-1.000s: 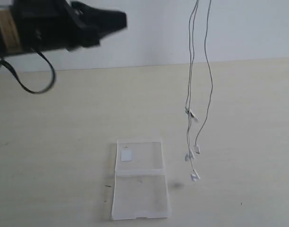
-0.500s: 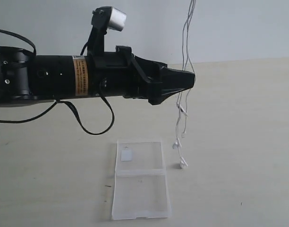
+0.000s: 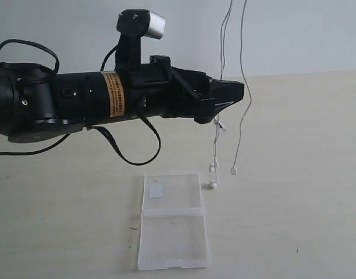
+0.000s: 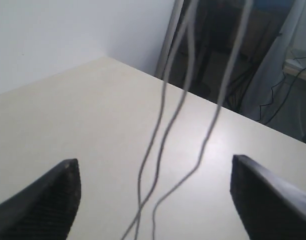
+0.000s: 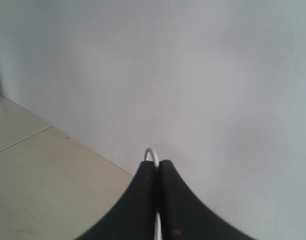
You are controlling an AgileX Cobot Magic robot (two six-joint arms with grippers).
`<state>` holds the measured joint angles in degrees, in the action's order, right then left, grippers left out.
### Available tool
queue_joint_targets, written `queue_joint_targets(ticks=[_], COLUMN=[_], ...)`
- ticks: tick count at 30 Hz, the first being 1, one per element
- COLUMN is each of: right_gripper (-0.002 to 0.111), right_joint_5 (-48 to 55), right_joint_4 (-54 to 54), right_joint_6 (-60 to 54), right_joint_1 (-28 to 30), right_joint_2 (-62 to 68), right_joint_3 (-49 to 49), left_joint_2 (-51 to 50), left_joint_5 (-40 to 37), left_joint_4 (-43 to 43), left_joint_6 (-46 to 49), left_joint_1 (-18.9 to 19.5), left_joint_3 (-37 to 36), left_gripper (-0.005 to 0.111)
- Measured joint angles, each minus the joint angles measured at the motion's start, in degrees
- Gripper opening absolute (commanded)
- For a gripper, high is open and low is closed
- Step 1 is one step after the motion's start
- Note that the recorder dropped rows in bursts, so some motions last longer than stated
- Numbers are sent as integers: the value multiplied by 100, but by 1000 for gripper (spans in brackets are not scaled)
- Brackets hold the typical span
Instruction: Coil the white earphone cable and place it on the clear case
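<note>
Your right claw pinches the white earphone cable high up; your left claw stands wide apart around the hanging strands.

In the exterior view, your left claw (image 3: 235, 96), matte black and wedge-shaped, reaches in from the left over the pale, smooth counter (image 3: 306, 174), and the white earphone cable (image 3: 242, 52) drops from above the picture just beside its tip, its thin strands ending in small white pieces above the counter, just right of the clear case (image 3: 173, 224). That case lies open and flat, two transparent halves, a white square label (image 3: 156, 190) on the far one. In the left wrist view, the dark fingers (image 4: 45, 197) sit far apart with three blurred strands hanging between them, touching neither; a plain white wall meets the counter's far edge. In the right wrist view, your right claw (image 5: 158, 167) is pressed together on a small white loop of the cable, facing bare wall.
</note>
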<state>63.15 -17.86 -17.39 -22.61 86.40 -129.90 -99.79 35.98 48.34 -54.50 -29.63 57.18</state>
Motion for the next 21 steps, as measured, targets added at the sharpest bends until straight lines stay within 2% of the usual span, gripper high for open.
queue_joint_targets(ticks=[14,21], right_gripper=[0,0], right_joint_5=[0,0], right_joint_4=[-99,-6], right_joint_6=[0,0], right_joint_1=[0,0], right_joint_2=[0,0], right_joint_3=[0,0], left_joint_2=[-470,-470], left_joint_5=[-36,-36], left_joint_4=[-31,554], left_joint_6=[-5,-297], left_joint_1=[-352,-352], left_joint_3=[567,586], left_gripper=[78,78])
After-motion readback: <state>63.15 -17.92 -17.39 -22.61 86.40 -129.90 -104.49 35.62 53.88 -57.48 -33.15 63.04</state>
